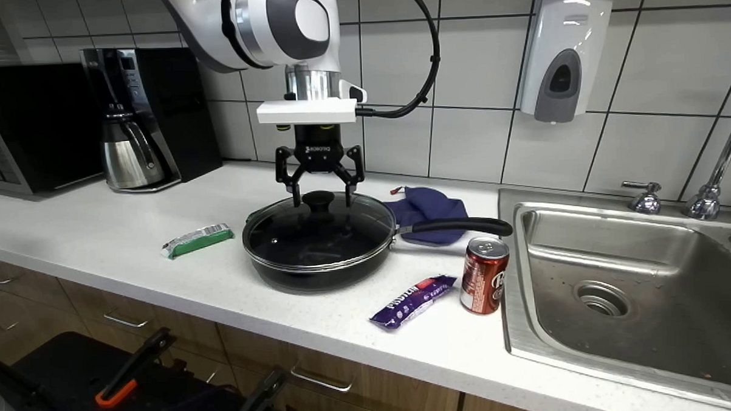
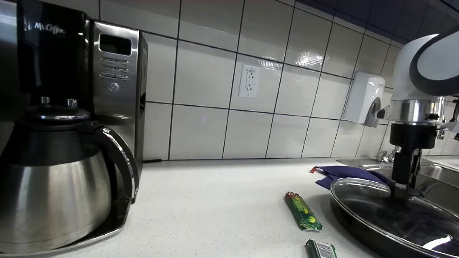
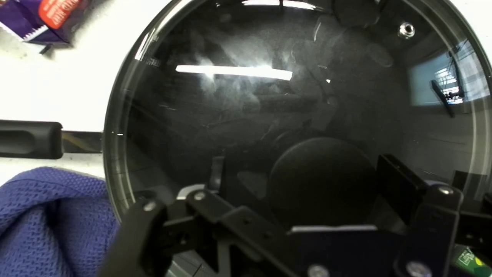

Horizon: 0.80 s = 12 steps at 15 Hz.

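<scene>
In an exterior view, the white arm [image 1: 311,22] reaches in from 11 o'clock, and its wrist [image 1: 312,84] points straight down to 6 o'clock. The jaws are spread wide, 1 on each side of the black knob [image 1: 318,201], with gaps beside it. The knob tops the glass lid [image 1: 318,243], on the pan [image 1: 322,280], whose handle [image 1: 457,226] points to 3 o'clock.

Black knob [image 3: 323,179] of a glass lid [image 3: 246,111] between the spread fingers [image 3: 401,186] of the gripper [image 3: 309,179]
</scene>
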Available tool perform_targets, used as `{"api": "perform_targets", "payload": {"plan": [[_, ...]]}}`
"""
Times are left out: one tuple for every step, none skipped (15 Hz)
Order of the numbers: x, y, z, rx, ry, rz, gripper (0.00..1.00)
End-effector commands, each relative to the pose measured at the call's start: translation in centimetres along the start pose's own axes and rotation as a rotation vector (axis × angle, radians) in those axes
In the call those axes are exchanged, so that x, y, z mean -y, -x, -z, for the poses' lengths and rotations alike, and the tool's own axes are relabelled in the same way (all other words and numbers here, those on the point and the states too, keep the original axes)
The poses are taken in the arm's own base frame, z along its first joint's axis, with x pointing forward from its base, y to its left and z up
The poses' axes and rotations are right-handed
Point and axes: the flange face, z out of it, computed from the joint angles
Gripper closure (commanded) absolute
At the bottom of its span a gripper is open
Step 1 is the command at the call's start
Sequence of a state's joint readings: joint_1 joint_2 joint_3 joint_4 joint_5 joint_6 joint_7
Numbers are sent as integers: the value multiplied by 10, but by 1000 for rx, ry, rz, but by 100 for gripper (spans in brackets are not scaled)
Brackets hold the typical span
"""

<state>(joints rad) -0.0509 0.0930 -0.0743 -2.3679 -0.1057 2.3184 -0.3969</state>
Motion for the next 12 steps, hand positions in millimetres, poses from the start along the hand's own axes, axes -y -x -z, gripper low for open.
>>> {"api": "perform_targets", "payload": {"plan": [[6, -2, 5, -23, 14, -6, 0], [7, -3, 5, -24, 17, -3, 0], [7, -4, 5, -27, 19, -2, 0], [8, -5, 6, -31, 18, 4, 0], [10, -6, 7, -33, 24, 8, 0], [11, -6, 7, -33, 25, 13, 0], [13, -5, 8, -36, 15, 25, 0], [15, -5, 8, -36, 17, 29, 25], [17, -5, 10, -38, 16, 39, 28], [18, -4, 11, -36, 21, 39, 34], [18, -4, 12, -37, 20, 41, 44], [18, -3, 12, -37, 21, 39, 51]]}}
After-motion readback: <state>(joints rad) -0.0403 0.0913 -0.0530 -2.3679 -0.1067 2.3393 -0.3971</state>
